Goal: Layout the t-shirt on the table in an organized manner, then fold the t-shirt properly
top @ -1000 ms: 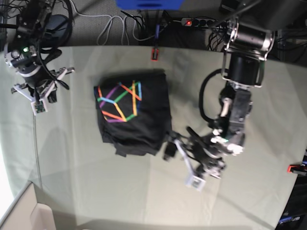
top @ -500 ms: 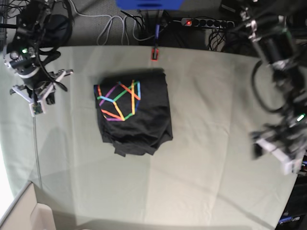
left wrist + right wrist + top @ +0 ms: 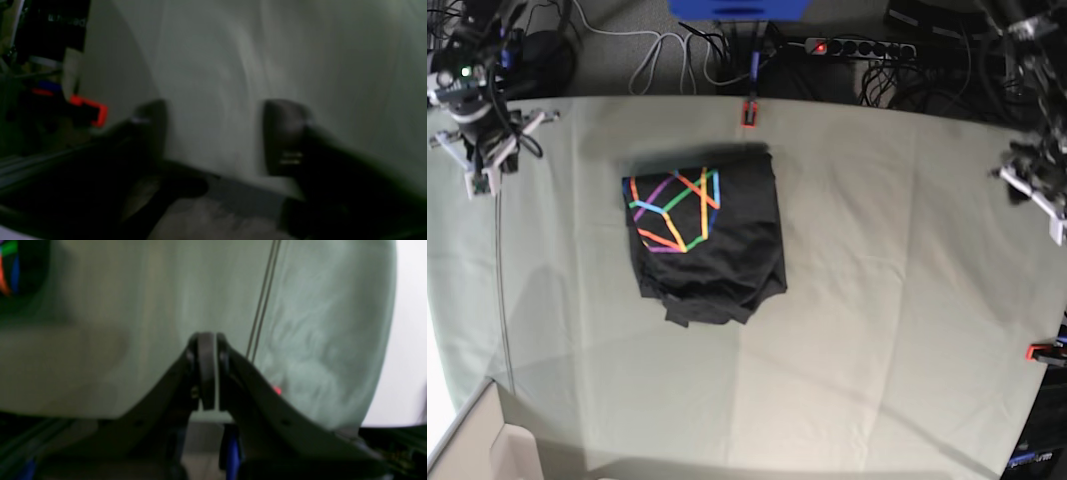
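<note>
T-shirt (image 3: 703, 235) sits folded into a compact rectangle near the middle of the table (image 3: 877, 330), rainbow line print facing up, nothing touching it. You look to be at the end of the folding step: both arms are still drawing back toward the far corners, well apart from the shirt. Left gripper (image 3: 213, 136) hangs over bare cloth by the table edge near a red clamp (image 3: 88, 110); its fingers show a clear gap with nothing between them, so it's parted and empty. Right gripper (image 3: 207, 370) has its jaws pressed together on nothing, over bare table beside a thin cable (image 3: 263, 303). The fold isn't perfectly clean: a small flap of fabric pokes out along the shirt's near edge at the lower left, and the near right corner bulges a bit. If you want it tidier, your next move would be reaching back in to tuck that flap under or square the bottom edge, low and light so you don't drag the whole stack. Room is plentiful: wide open cloth on every side of the shirt, with another red clamp (image 3: 749, 112) at the far edge just beyond its top.
</note>
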`<state>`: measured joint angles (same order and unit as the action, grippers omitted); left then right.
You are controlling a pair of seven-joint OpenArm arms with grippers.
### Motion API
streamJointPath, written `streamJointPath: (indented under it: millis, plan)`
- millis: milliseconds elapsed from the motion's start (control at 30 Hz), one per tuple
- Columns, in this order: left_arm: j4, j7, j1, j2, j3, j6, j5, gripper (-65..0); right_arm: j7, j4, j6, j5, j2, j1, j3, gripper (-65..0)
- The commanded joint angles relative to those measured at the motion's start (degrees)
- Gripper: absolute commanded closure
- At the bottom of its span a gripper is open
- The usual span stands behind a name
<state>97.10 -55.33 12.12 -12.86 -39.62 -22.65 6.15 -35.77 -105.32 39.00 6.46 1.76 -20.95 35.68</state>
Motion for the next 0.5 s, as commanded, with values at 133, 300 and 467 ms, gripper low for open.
streamJointPath:
  millis: [133, 300, 467]
  plan:
    - [4.9, 0.2, 6.0, 1.2, -1.0, 0.3, -0.6, -0.6, 0.8, -0.9, 1.0, -0.4, -0.5, -5.1, 0.3, 0.0]
    - [7.1, 0.8, 9.6, 5.8, -5.2, 0.3, -0.6, 0.0, 1.2, -0.9, 1.0, -1.1, 1.9, -8.5, 2.5, 0.0]
    - [4.7, 0.8, 12.5, 7.4, -6.1, 0.3, -0.6, -0.1, 1.3, -0.9, 1.0, -5.4, 2.6, -12.0, 3.3, 0.0]
